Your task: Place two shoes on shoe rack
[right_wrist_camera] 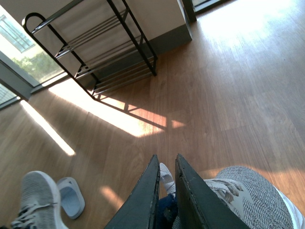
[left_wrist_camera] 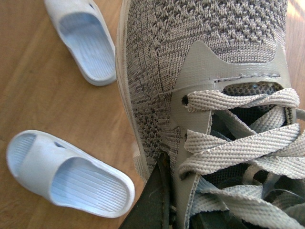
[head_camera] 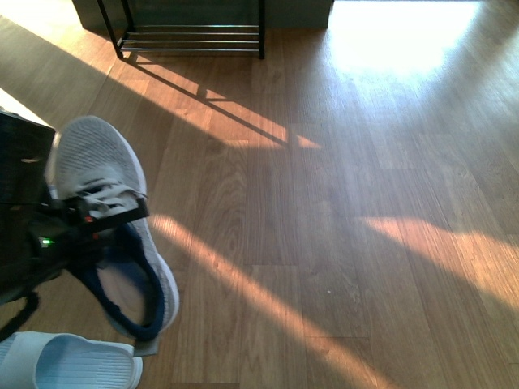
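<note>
One grey sneaker (head_camera: 101,154) hangs low over the wood floor at the left, toe pointing away, navy lining showing. My left gripper (head_camera: 109,212) is shut on it at the laces. In the left wrist view its knit upper (left_wrist_camera: 205,62) fills much of the frame and one dark finger (left_wrist_camera: 151,200) presses its side. My right gripper (right_wrist_camera: 167,167) is shut on the second grey sneaker (right_wrist_camera: 259,195), with its tongue and lace pinched between the fingers. The shoe rack (head_camera: 190,36) stands far ahead against the wall, also in the right wrist view (right_wrist_camera: 90,52), with its chrome rods bare.
Two white slide sandals (left_wrist_camera: 66,174) (left_wrist_camera: 83,38) lie on the floor below the left sneaker; one shows at the front view's bottom left (head_camera: 69,365). Sunlit wood floor (head_camera: 340,203) stretches between the arms and the rack. A window (right_wrist_camera: 19,62) is beside the rack.
</note>
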Controlling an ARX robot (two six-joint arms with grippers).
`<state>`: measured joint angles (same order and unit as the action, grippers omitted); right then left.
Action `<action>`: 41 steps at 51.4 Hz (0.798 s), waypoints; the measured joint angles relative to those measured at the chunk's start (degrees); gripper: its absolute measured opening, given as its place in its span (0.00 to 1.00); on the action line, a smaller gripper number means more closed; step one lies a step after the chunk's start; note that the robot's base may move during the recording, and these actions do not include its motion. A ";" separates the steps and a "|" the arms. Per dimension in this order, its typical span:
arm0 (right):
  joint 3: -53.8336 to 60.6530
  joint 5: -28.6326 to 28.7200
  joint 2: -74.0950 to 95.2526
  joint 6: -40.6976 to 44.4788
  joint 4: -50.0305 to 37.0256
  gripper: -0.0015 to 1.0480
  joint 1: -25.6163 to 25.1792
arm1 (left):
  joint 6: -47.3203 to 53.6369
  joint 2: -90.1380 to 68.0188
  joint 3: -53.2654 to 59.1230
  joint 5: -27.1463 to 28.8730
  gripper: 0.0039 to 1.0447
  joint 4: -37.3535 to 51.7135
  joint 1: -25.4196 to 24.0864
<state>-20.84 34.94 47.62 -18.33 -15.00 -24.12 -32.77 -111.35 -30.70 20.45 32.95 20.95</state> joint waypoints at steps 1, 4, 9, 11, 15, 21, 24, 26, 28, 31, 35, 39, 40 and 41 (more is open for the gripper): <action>0.00 0.02 0.00 0.00 0.00 0.10 0.00 | 0.00 2.36 1.25 0.81 0.01 -0.55 0.00; 0.00 0.02 0.00 0.00 0.00 0.10 0.00 | 0.00 8.50 4.09 2.60 0.01 -2.36 0.09; 0.00 0.00 0.00 0.00 0.00 0.10 0.00 | 0.15 21.46 8.46 6.10 0.01 -7.74 0.98; 0.00 0.00 0.00 0.00 0.00 0.10 0.00 | 0.50 27.69 9.86 7.96 0.01 -11.10 1.79; 0.00 0.02 0.00 0.00 0.00 0.10 0.00 | 2.01 37.70 11.26 11.45 0.01 -17.35 3.91; 0.00 0.02 0.00 0.00 0.00 0.10 0.00 | 2.86 42.25 11.65 11.76 0.01 -18.56 4.74; 0.00 0.02 0.00 0.00 0.00 0.10 0.00 | 2.97 42.36 11.65 11.78 0.01 -18.60 4.76; 0.00 0.00 0.00 0.00 0.00 0.10 0.00 | 2.97 42.34 11.76 11.72 0.01 -18.73 4.79; 0.00 0.02 0.00 0.00 0.00 0.10 0.00 | 2.97 42.34 11.80 11.72 0.01 -18.73 4.79; 0.00 0.02 0.00 0.00 0.00 0.10 0.00 | 2.97 42.36 11.82 11.76 0.01 -18.73 4.81; 0.00 0.02 0.00 0.00 0.00 0.10 0.00 | 2.99 42.36 11.82 11.87 0.01 -18.73 4.81; 0.00 0.00 0.00 0.00 0.00 0.10 0.00 | 2.97 42.34 11.82 11.93 0.01 -18.73 4.81; 0.00 0.02 0.00 0.00 0.00 0.10 0.00 | 2.99 42.36 11.82 11.96 0.01 -18.73 4.81; 0.00 0.02 0.00 0.00 0.00 0.10 0.00 | 2.97 42.34 11.82 11.96 0.01 -18.73 4.81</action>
<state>-20.84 34.96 47.62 -18.33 -15.00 -24.12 -29.80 -69.01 -18.87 32.40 14.22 25.76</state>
